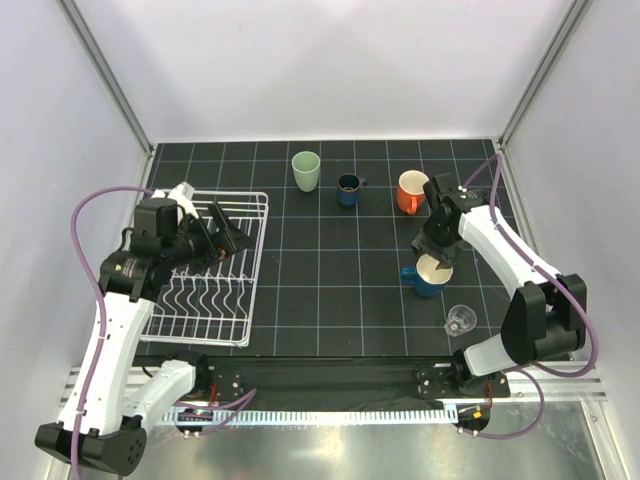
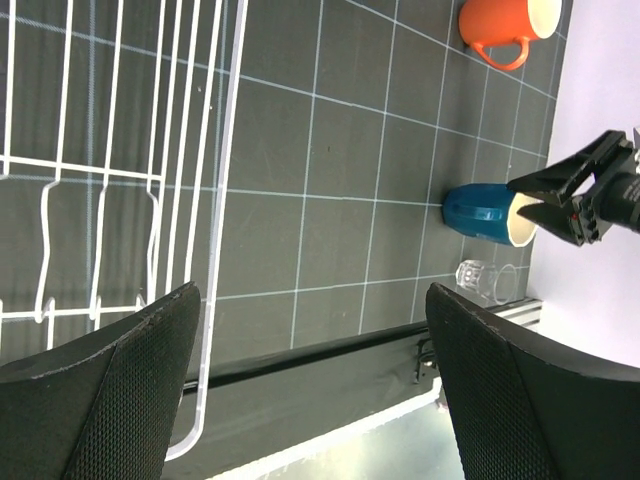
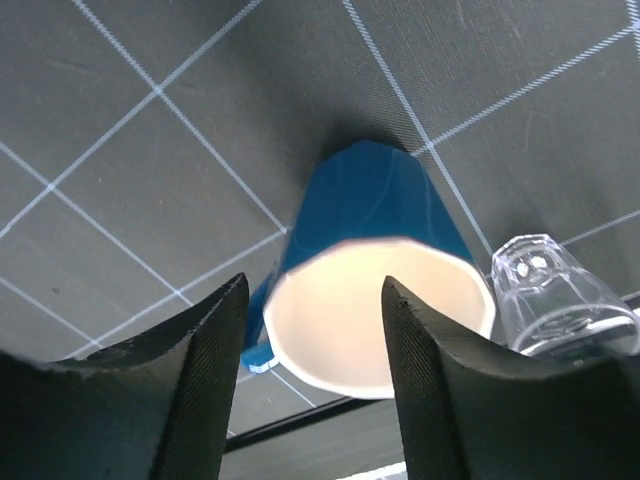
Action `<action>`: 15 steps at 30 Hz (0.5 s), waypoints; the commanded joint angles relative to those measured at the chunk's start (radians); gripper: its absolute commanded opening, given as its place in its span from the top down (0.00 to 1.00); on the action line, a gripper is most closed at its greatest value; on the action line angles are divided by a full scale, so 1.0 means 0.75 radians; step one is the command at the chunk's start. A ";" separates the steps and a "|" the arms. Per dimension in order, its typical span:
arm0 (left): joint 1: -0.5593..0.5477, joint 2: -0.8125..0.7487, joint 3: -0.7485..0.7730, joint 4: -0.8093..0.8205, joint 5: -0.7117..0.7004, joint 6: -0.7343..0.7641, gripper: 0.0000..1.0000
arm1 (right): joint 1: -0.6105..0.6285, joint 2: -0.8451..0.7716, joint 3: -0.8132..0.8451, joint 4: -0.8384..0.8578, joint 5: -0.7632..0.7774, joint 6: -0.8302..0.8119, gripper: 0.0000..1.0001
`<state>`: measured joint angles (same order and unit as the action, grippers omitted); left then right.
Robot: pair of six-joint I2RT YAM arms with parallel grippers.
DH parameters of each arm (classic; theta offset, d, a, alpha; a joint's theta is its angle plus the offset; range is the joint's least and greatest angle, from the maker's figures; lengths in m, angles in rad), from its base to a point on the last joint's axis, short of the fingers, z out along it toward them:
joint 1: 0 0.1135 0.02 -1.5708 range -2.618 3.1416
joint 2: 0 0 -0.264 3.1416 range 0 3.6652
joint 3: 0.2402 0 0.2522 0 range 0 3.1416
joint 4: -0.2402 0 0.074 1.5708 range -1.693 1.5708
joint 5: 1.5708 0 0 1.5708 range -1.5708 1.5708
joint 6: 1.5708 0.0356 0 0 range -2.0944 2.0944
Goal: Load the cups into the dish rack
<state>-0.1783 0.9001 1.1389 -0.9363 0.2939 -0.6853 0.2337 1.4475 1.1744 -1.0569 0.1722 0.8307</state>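
**Right claw straddles the blue mug's rim; all cups on the mat**

At the left, the white wire dish rack (image 1: 215, 270) lies flat on the black gridded mat (image 1: 330, 300). The left gripper (image 1: 225, 240) hangs over the far right part of the rack with its jaws spread wide and nothing between them (its wrist view shows only rack wires and mat in the gap).

Along the far side of the mat stand the pale green tumbler (image 1: 306, 171), then the small dark blue mug (image 1: 349, 188), then the orange mug (image 1: 411, 191), each apart from the next and well clear of the rack.

Nearer, on the right, the right gripper (image 1: 437, 255) hovers at the blue mug (image 1: 428, 276), which stands upright. Its jaws are partly open, one finger outside the wall on the handle side and the other over the cream inside. Whether either touches cannot be told. The clear glass (image 1: 460, 320) sits just beside this mug, on its near right.
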 commanded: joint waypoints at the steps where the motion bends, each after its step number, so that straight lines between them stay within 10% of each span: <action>1: -0.012 -0.020 0.050 -0.016 -0.032 0.059 0.10 | 0.005 0.033 0.023 0.053 0.026 0.068 0.43; 15: -0.026 -0.012 0.054 -0.026 0.017 0.051 0.11 | 0.005 0.070 -0.040 0.143 -0.011 -0.034 0.87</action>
<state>-0.1925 0.8898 1.1423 -0.9554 0.2802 -0.6537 0.2344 1.4994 1.1484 -0.9871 0.1547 0.8433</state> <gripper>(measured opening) 0.898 0.163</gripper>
